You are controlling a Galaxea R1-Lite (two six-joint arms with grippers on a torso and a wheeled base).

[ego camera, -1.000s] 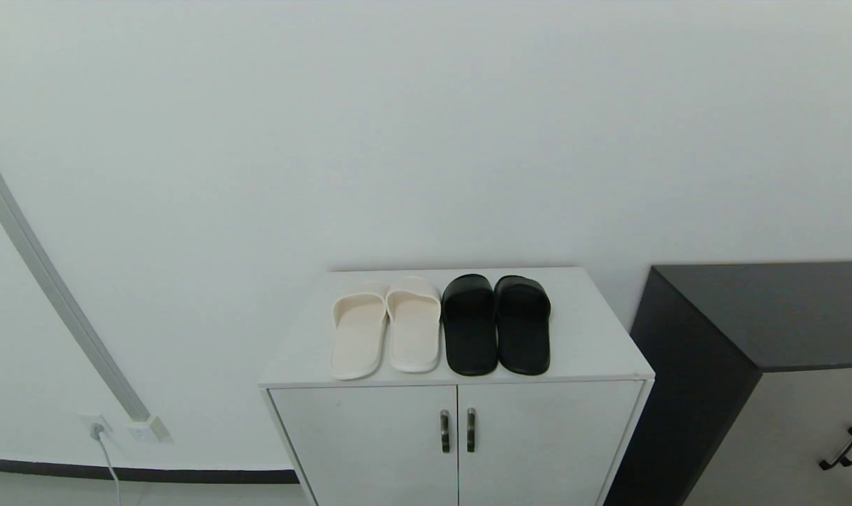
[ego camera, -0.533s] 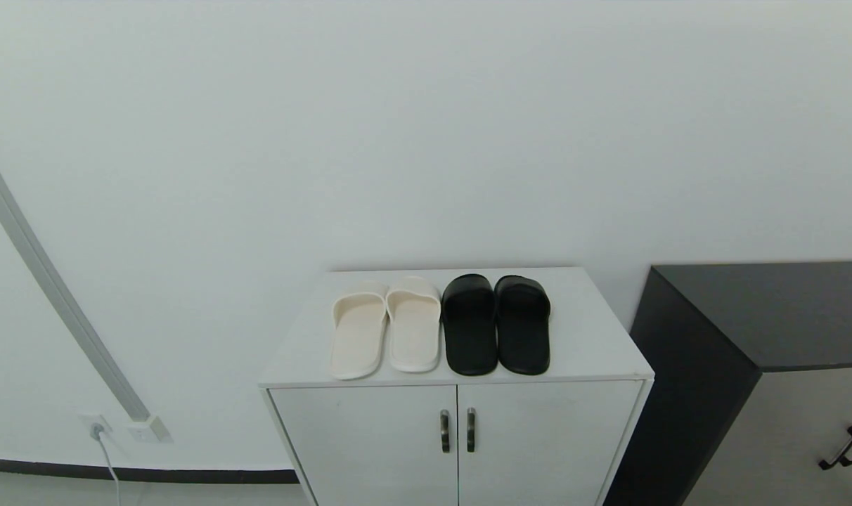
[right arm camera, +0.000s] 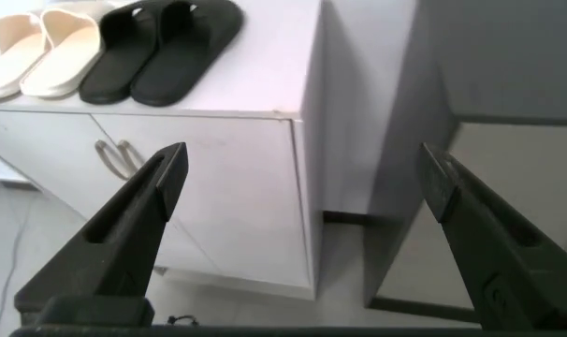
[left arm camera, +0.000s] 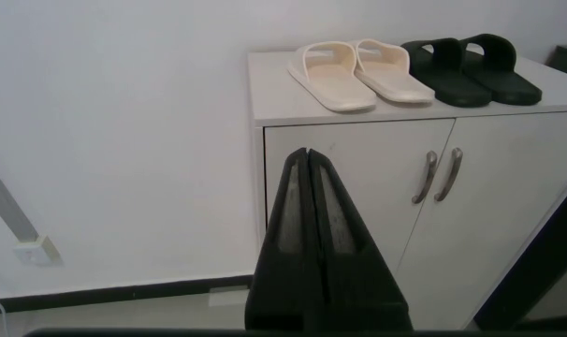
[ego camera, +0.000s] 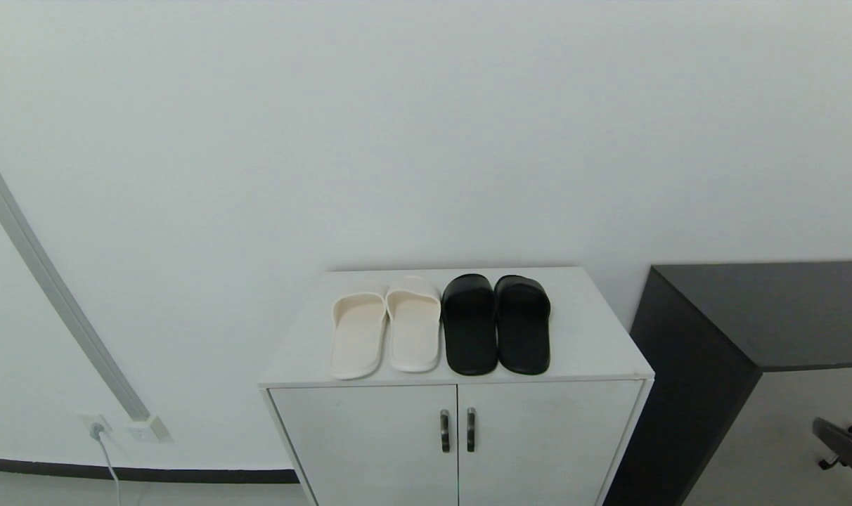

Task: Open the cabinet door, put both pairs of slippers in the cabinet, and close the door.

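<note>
Watching cabinet doors (ego camera: 370, 443): both shut, nothing opened yet. White slippers (ego camera: 387, 330) and black slippers (ego camera: 496, 327) sit side by side on top. My left gripper (left arm camera: 308, 164) clenched, empty; right gripper (right arm camera: 302, 159) spread wide. All steps remain.

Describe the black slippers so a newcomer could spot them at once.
Find the white cabinet against the white wall, left of a dark cabinet. On its top, the black pair lies on the side nearer the dark cabinet. Its neighbour, the cream pair, differs from it in colour.
</note>
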